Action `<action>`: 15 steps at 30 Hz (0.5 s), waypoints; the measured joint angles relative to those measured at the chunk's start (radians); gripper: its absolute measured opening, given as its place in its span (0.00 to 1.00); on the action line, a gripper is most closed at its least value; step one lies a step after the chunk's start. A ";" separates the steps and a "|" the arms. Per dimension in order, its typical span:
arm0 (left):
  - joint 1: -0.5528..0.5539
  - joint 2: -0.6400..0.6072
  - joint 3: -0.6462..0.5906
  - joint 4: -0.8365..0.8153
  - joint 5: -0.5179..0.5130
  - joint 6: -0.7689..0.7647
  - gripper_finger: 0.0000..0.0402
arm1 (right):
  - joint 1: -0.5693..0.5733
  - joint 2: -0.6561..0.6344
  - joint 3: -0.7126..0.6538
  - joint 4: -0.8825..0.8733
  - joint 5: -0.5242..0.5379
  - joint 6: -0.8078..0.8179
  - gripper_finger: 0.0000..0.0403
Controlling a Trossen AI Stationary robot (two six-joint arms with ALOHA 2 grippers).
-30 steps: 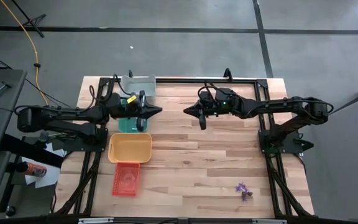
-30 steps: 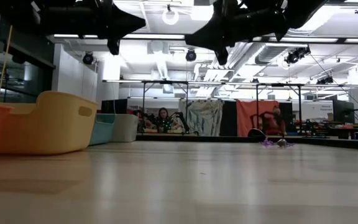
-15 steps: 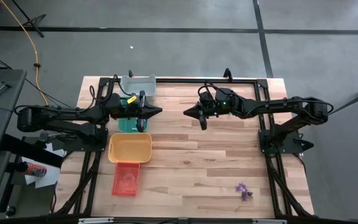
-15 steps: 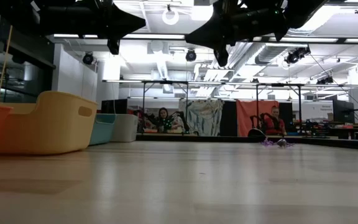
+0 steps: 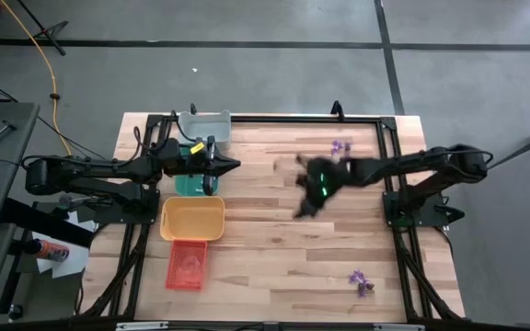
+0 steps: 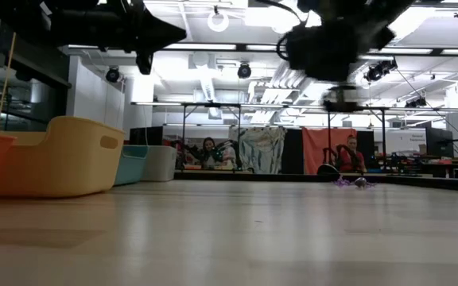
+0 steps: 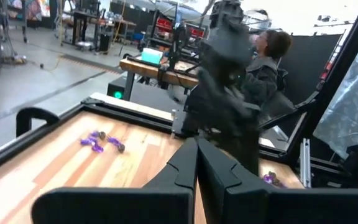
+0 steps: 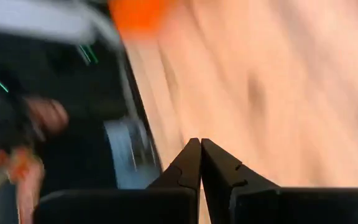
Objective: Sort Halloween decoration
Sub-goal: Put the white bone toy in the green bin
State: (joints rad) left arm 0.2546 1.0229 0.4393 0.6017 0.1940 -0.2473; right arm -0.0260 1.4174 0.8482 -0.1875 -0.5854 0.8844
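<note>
The Halloween decoration is tiny purple trinkets in two small clusters on the wood table. One cluster lies near the far edge, also seen in the left wrist view. The other lies near the near right corner, with a dark piece beside it. My left gripper hovers shut above the teal tray, touching nothing. My right gripper is shut and blurred, held above the middle of the table, away from both clusters.
Four trays stand in a row along the table's left side: grey at the far edge, then teal, yellow and orange. Bare wood lies between the trays and the trinkets. People sit in the room beyond the table.
My right gripper has swung fast from beside the far-middle of the table toward the near edge, turning as it went; it shows blurred. Its move has uncovered the purple cluster near the far edge. The left arm and the trinkets have kept still.
</note>
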 joint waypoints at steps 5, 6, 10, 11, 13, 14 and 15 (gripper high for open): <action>0.000 0.000 0.000 -0.005 0.000 -0.020 0.00 | 0.282 0.000 0.000 -0.227 0.037 0.146 0.02; 0.000 0.000 0.000 -0.006 0.000 -0.014 0.00 | 0.339 0.000 0.000 -0.237 0.054 0.198 0.02; 0.000 0.000 0.000 -0.006 0.000 -0.012 0.00 | 0.525 0.000 0.000 -0.236 0.081 0.454 0.02; 0.000 0.000 0.000 -0.006 0.000 -0.012 0.00 | 0.559 0.000 0.000 -0.236 0.081 0.518 0.02; 0.000 0.000 0.000 -0.006 0.001 -0.012 0.00 | 0.615 0.000 0.000 -0.236 0.081 0.633 0.02; 0.000 0.000 0.000 -0.006 0.001 -0.012 0.00 | 0.636 0.000 0.000 -0.239 0.089 0.682 0.02; 0.000 0.000 0.000 -0.006 0.001 -0.012 0.00 | 0.654 0.000 0.000 -0.243 0.103 0.738 0.02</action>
State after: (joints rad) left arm 0.2546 1.0229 0.4393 0.5957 0.1947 -0.2592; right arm 0.6277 1.4174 0.8478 -0.4303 -0.4820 1.6226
